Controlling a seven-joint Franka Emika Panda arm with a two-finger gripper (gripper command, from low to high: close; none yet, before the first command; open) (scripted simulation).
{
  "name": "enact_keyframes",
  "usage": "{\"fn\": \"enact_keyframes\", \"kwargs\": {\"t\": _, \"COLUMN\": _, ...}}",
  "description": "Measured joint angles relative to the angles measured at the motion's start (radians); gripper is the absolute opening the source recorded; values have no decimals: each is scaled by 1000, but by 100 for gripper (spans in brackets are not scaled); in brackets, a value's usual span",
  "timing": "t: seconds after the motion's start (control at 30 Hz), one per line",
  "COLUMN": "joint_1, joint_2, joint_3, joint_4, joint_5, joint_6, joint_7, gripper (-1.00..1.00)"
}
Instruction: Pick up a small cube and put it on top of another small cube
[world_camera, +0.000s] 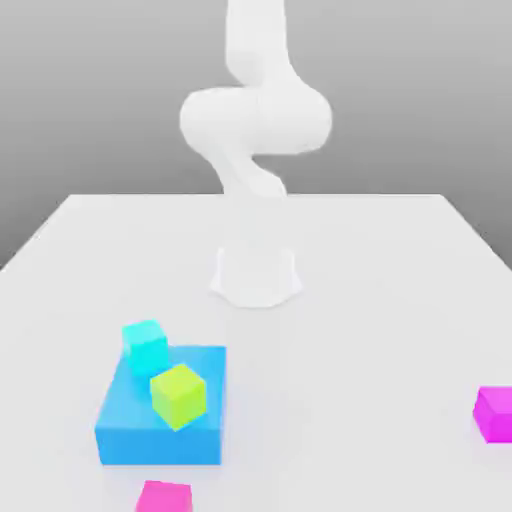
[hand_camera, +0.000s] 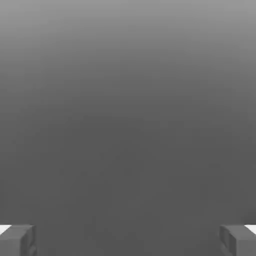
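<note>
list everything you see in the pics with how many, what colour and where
cyan cube: 1, cyan, on the blue block's far left part
yellow-green cube: 1, yellow-green, at the blue block, nearer the camera than the cyan one
blue block: 1, blue, table's near left
pink cube: 1, pink, exterior view's bottom edge, cut off
magenta cube: 1, magenta, exterior view's right edge, cut off
table: 1, white, under everything
robot arm: 1, white, beyond the cubes
gripper: 1, grey fingers, open, hand view

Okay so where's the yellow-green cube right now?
In the exterior view, the yellow-green cube is toward the left, over the blue block, close beside the cyan cube.
</note>
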Motion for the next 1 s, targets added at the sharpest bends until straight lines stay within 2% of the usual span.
{"fn": "enact_keyframes", "kwargs": {"t": 0.43, "joint_1": 1, "joint_2": 477, "joint_3": -77, "joint_4": 0, "joint_5": 46, "joint_6": 143, "joint_7": -63, "gripper": 0}}
{"fn": "enact_keyframes", "kwargs": {"t": 1.0, "joint_1": -65, "joint_2": 1092, "joint_3": -102, "joint_4": 10, "joint_5": 94, "joint_6": 349, "joint_7": -133, "gripper": 0}}
